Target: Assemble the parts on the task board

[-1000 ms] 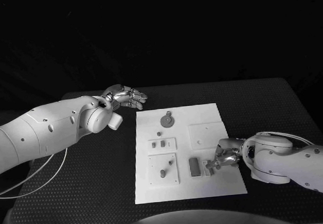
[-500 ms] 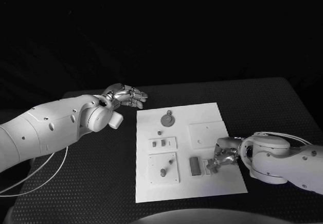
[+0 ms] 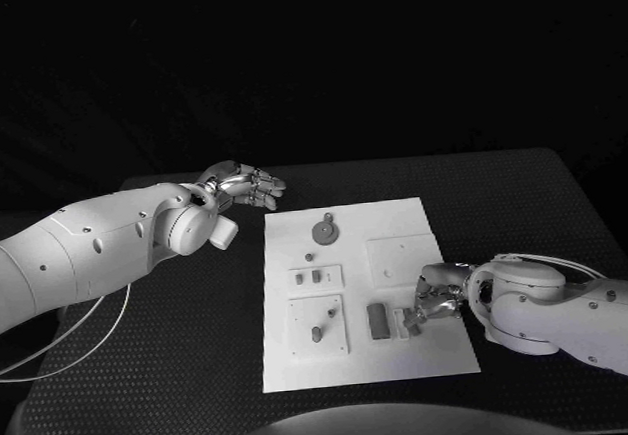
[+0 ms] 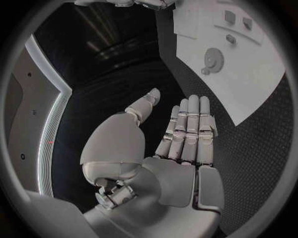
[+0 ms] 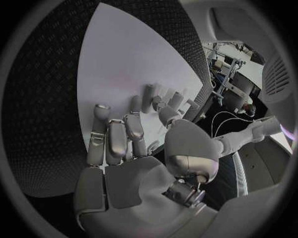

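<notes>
The white task board [image 3: 411,356] lies in the middle of the table. On it are a round gear part [image 3: 324,233], two small pieces [image 3: 315,276] on a raised plate, a peg [image 3: 318,332], a dark block [image 3: 375,320] and a small pale part [image 3: 408,320]. My right hand [image 3: 438,297] is at the board's right side, fingers apart just beside the pale part, a small dark block held at the fingertips. The right wrist view has this hand [image 5: 130,139] spread over the board [image 5: 136,54]. My left hand [image 3: 244,189] hovers flat and empty off the board's far left corner; it [image 4: 180,134] faces the gear [image 4: 214,59].
The black table [image 3: 530,202] runs wide on both sides of the board. My left forearm [image 3: 100,247] crosses the table's left part, and a white cable [image 3: 77,344] hangs below it.
My right hand's fingers have stayed beside the pale part. The left hand has not moved.
</notes>
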Controlling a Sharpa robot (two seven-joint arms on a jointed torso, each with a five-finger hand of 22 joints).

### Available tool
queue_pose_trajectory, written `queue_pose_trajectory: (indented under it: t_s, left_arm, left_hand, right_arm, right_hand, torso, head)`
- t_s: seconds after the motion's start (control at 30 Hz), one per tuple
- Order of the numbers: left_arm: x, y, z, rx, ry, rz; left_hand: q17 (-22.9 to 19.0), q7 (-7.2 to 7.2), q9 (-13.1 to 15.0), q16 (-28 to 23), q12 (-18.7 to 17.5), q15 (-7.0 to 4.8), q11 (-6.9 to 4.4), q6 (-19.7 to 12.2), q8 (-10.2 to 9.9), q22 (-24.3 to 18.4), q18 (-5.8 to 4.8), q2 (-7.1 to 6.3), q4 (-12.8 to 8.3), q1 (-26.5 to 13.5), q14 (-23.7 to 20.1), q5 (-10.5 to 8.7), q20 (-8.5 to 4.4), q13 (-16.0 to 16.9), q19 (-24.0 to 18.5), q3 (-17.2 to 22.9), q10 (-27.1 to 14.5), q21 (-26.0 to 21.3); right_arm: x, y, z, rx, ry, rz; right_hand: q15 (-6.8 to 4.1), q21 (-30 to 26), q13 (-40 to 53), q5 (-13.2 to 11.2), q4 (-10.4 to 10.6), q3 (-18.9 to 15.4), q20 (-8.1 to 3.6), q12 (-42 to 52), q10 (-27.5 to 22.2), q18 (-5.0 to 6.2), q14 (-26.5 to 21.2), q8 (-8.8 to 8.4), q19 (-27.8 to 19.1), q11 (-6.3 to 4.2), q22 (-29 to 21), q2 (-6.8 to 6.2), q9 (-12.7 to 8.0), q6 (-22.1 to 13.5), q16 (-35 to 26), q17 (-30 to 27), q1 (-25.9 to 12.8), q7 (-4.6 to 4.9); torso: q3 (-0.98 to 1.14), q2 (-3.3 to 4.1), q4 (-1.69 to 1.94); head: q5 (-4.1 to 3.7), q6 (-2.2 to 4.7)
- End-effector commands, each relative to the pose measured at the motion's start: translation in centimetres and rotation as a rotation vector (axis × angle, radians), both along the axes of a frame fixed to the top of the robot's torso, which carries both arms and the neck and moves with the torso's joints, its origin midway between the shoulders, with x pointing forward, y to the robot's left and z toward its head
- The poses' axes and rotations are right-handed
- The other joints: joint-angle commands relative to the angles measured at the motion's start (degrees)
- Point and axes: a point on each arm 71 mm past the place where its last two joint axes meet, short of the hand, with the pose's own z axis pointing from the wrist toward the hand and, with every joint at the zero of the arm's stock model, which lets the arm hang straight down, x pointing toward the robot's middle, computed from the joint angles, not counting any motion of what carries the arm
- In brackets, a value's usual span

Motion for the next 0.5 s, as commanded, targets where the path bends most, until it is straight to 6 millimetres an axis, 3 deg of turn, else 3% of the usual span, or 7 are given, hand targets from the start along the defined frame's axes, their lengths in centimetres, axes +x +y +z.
queue_pose_trajectory:
  t_s: [0.03,0.5]
  left_arm:
    - [-0.03,-0.17,0.09,-0.006,-0.002,-0.014]
    - [-0.03,-0.25,0.07,-0.006,0.000,-0.017]
  left_hand:
    - [0.06,-0.05,-0.08,-0.33,0.29,0.26,0.02,-0.32,0.22,-0.05,0.16,0.00,0.45,-0.70,0.04,-0.06,-0.02,0.05,-0.28,0.05,-0.53,0.35]
    - [0.09,-0.02,-0.11,-0.37,0.26,0.27,0.06,-0.39,0.21,-0.06,0.16,-0.09,0.45,-0.71,0.01,-0.09,-0.01,0.04,-0.32,0.01,-0.64,0.34]
  right_arm:
    - [-0.15,-1.72,-1.04,-0.084,0.023,-0.021]
    - [0.01,-2.41,-1.21,-0.099,0.032,-0.023]
  right_hand:
    - [0.07,0.02,-0.14,0.39,-0.03,-0.01,0.29,-0.46,-0.05,0.44,-0.10,0.17,0.02,0.34,0.90,-0.02,-0.33,0.00,0.04,-0.13,0.32,0.56]
    - [0.25,-0.27,-0.95,0.40,0.31,-0.12,0.60,-1.44,-0.85,0.44,-0.83,-0.12,-0.21,0.55,0.82,-1.10,-0.50,-0.29,-0.28,-1.22,-0.34,0.76]
  torso:
    - [-0.01,0.00,0.02]
    - [-0.01,0.01,-0.02]
  head:
    - [-0.05,0.03]
    - [-0.31,0.14]
